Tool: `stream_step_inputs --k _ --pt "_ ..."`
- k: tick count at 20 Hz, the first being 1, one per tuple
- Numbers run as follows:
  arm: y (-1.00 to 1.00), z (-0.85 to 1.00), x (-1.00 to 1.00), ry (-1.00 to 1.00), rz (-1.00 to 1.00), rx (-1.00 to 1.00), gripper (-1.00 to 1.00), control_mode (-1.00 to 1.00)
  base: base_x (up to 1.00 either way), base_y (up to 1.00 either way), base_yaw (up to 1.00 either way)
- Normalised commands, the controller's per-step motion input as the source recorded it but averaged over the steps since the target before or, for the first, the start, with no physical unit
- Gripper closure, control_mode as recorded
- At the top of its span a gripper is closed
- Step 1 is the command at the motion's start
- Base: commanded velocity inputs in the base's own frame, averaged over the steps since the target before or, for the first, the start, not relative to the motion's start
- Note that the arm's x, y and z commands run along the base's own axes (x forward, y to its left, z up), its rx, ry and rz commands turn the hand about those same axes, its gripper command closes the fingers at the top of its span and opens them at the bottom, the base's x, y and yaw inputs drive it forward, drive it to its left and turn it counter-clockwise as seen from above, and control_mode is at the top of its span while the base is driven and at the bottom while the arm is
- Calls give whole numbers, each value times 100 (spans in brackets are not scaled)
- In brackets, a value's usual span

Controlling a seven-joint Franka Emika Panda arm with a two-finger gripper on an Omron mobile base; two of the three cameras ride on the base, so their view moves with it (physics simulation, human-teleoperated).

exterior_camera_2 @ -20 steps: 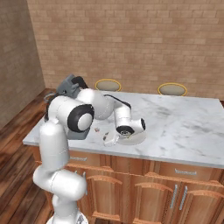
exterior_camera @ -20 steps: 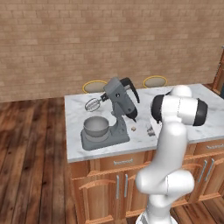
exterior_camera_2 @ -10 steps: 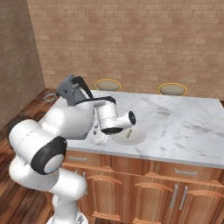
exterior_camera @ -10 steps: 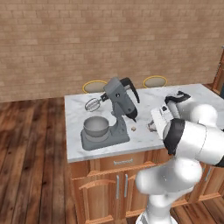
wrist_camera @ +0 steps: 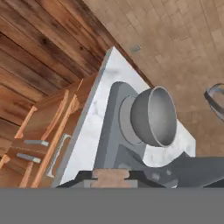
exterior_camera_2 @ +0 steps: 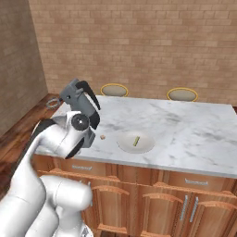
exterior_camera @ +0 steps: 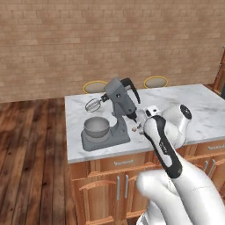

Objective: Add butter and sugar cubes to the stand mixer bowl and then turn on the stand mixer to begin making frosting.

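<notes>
Fingers pinch a small tan cube [wrist_camera: 110, 176] at the bottom of the hand view, which I take for a sugar cube; my gripper [wrist_camera: 110, 180] is carrying it toward the bowl [wrist_camera: 154, 116]. The bowl sits open on the mixer [exterior_camera: 117, 110] base, near the counter's [exterior_camera_2: 185, 134] front edge, with the head tilted back and the whisk [exterior_camera: 92, 105] clear above. The hand view is rolled, so I trust the bowl's rim, not the picture's edges. I judge the good move is to bring the cube squarely over the bowl's mouth, low enough not to bounce, before letting go, and to keep off the whisk. A yellowish piece, likely the butter [exterior_camera_2: 136, 140], lies on a white plate [exterior_camera_2: 135, 142] well apart from the mixer; another cube [exterior_camera_2: 102, 137] rests on the counter between them.
</notes>
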Motion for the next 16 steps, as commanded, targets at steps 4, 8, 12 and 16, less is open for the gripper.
stream_step_inputs --k 4,8,12,16 --pt "100 70 -72 -40 0 -59 100 -100 0 0 0" --pt "100 62 -44 -37 0 -59 100 -100 0 0 0" --pt "100 57 -23 -39 0 -59 100 -100 0 0 0" --pt "85 34 -9 -38 0 -62 100 -100 0 0 0"
